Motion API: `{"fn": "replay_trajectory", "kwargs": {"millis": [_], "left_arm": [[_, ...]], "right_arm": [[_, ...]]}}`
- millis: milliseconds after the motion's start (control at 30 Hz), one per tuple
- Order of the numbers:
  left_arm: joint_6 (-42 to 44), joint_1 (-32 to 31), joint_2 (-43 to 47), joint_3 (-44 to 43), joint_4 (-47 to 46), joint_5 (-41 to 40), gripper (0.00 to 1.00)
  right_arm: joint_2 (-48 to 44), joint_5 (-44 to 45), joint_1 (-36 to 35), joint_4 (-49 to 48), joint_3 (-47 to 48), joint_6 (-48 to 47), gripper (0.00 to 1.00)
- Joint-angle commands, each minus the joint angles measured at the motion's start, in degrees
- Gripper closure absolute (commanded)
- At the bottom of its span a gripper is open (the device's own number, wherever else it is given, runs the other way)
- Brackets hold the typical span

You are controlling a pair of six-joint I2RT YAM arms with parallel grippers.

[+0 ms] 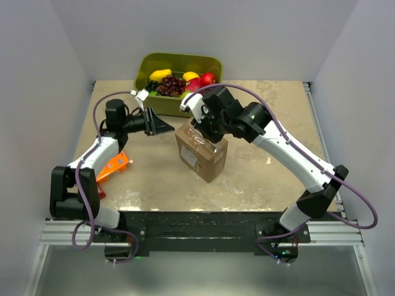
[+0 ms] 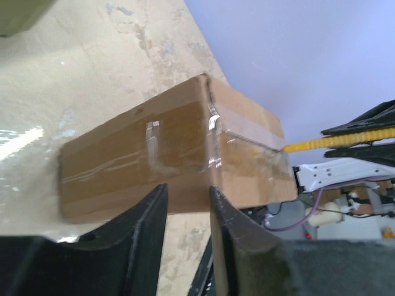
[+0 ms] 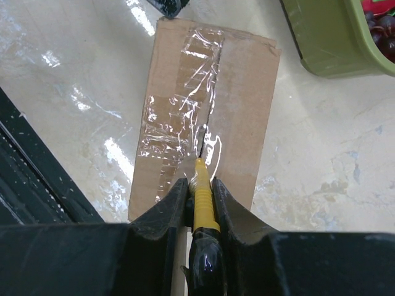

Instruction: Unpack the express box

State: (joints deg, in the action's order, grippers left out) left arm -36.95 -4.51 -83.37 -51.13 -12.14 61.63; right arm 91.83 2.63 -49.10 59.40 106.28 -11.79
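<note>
**Blade at the seam, one box to open**

From above, the express box stands in the middle of the table, and it is the only carton. My right claw hangs over its top. My left claw is just beside its left face, apart from it. At the back is one green bin of fruit, and one orange package lies by my left arm.

At my left wrist, the fingers stand partly apart with nothing between them. The box's taped side lies ahead, near but not touched.

At my right wrist, the fingers are clamped on one yellow cutter. Its tip sits where the clear tape covers the single seam between the top flaps.

I judge the step to be slitting that tape. To do it well I should keep the blade shallow, follow the seam straight, and set my left claw against the side so the box neither slides nor tips.
</note>
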Motion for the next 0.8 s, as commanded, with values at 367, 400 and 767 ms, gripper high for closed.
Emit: {"fn": "replay_trajectory", "kwargs": {"millis": [367, 400, 767], "left_arm": [[-7.96, -4.62, -21.21, -27.87, -17.29, 1.47, 0.37], [-8.22, -6.02, -21.91, -28.31, -19.13, 2.18, 0.37], [-4.54, -9.81, -25.26, -27.97, -15.66, 4.37, 0.29]], "right_arm": [[-2.01, 0.53, 0.41, -6.57, 2.44, -11.76, 1.0], [-1.75, 0.53, 0.41, -6.83, 2.35, -12.02, 1.0], [-0.96, -2.55, 1.46, -11.67, 0.15, -14.93, 1.0]]}}
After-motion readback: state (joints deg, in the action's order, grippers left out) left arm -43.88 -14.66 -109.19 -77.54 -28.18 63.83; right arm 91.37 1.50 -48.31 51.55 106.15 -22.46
